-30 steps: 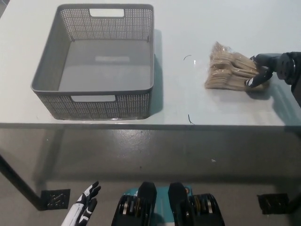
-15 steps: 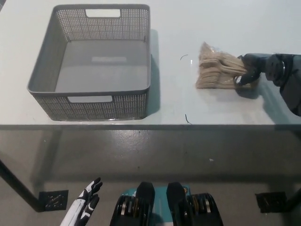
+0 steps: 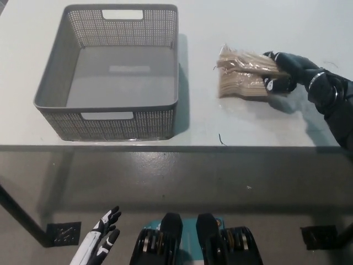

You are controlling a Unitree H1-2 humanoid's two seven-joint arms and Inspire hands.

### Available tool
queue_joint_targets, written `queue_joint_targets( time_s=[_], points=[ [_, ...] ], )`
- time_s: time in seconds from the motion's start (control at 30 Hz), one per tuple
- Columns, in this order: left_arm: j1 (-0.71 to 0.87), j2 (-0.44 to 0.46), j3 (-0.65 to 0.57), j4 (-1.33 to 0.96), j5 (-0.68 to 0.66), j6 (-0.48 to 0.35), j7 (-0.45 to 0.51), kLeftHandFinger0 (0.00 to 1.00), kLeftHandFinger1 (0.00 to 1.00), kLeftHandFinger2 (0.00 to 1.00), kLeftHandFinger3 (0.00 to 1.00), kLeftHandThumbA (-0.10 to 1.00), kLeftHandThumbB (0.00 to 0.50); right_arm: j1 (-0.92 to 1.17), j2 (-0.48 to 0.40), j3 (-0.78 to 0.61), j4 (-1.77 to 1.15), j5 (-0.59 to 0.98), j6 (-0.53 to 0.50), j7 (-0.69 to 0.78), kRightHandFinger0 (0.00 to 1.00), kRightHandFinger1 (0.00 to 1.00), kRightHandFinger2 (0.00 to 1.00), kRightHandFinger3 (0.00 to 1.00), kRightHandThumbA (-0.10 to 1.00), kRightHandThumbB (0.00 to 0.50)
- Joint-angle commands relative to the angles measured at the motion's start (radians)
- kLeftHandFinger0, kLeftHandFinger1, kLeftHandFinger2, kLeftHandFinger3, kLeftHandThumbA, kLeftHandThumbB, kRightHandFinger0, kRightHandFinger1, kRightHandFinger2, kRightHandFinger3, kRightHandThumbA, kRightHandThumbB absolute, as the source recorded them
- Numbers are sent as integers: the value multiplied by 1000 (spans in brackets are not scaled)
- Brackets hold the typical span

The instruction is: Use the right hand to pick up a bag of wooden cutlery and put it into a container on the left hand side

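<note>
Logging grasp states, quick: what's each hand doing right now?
Left hand: open, holding nothing, down at lower left.
Right hand: shut on the bag of wooden cutlery.

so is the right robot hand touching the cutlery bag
Touching. The head view shows the right robot hand wrapped over the right end of the cutlery bag, with no gap.

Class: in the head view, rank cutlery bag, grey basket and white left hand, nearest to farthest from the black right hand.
1. Bag of wooden cutlery, in the right hand.
2. Grey basket, further left.
3. White left hand, lower left.
</note>
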Motion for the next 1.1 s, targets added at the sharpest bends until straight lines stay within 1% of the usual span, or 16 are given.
queue_joint_targets(
  time_s=[0.0,0.03,0.1,0.2,0.27,0.37,0.4,0.47,0.57,0.67,0.73,0.77,0.87,0.93,1.0,1.07],
  points=[
    [-9,17,-2,-24,13,-38,6,1000,1000,1000,1000,961,348,-60,-23,-41,-13,58,-79,-119,89,547,874,928,-100,100],
    [-8,16,-1,-24,12,-38,5,1000,1000,1000,1000,960,349,-62,-22,-43,-12,57,-79,-120,89,545,873,928,-100,100],
    [-11,16,-2,-19,9,-38,7,1000,1000,1000,1000,953,344,-65,-21,-58,-17,65,-76,-135,67,491,815,868,-100,113],
    [-12,16,-3,-16,10,-38,8,1000,1000,1000,1000,959,347,-64,-17,-108,-22,109,-86,-142,1,422,749,812,-100,110],
    [-10,16,-2,-17,12,-38,10,1000,1000,1000,1000,958,342,-66,-11,-167,-27,161,-86,-117,0,435,799,804,-100,106],
    [-6,15,-1,-20,20,-38,14,1000,1000,1000,1000,968,340,-76,3,-255,-35,235,-64,-86,28,460,830,773,-100,122],
    [-4,14,1,-19,11,-38,8,1000,1000,1000,1000,968,346,-80,9,-280,-40,245,-45,-92,31,474,844,782,-100,134],
    [-3,14,1,-21,8,-38,8,1000,1000,1000,1000,963,340,-82,13,-306,-42,258,-56,-91,9,481,841,811,-100,132],
    [-4,17,-3,-13,8,-38,8,1000,1000,1000,1000,962,332,-97,26,-350,-47,281,-33,-103,0,476,814,787,-100,138],
    [-1,18,-4,-12,6,-38,9,1000,1000,1000,1000,958,335,-104,39,-367,-56,285,-30,-114,0,459,791,787,-100,120],
    [0,19,-4,-9,7,-38,11,1000,1000,1000,1000,962,337,-111,50,-376,-63,294,-30,-111,0,458,791,791,-100,122],
    [2,19,-4,-11,6,-38,10,1000,1000,1000,1000,961,334,-119,60,-378,-72,296,-23,-109,0,425,784,823,-100,127],
    [2,19,-4,-12,7,-38,8,1000,1000,1000,1000,957,336,-133,87,-369,-100,291,-19,-108,0,376,773,829,-100,121],
    [5,18,-3,-11,-6,-38,-1,1000,1000,1000,1000,944,331,-137,104,-370,-110,301,-40,-96,0,384,763,814,-100,130],
    [6,15,-4,-10,-3,-38,0,1000,1000,1000,1000,942,334,-153,128,-360,-106,298,-63,-93,0,420,740,739,-100,130],
    [7,16,-6,-9,1,-38,-4,1000,1000,1000,1000,951,339,-169,152,-348,-100,288,-69,-101,12,445,749,760,-100,134]
  ],
)
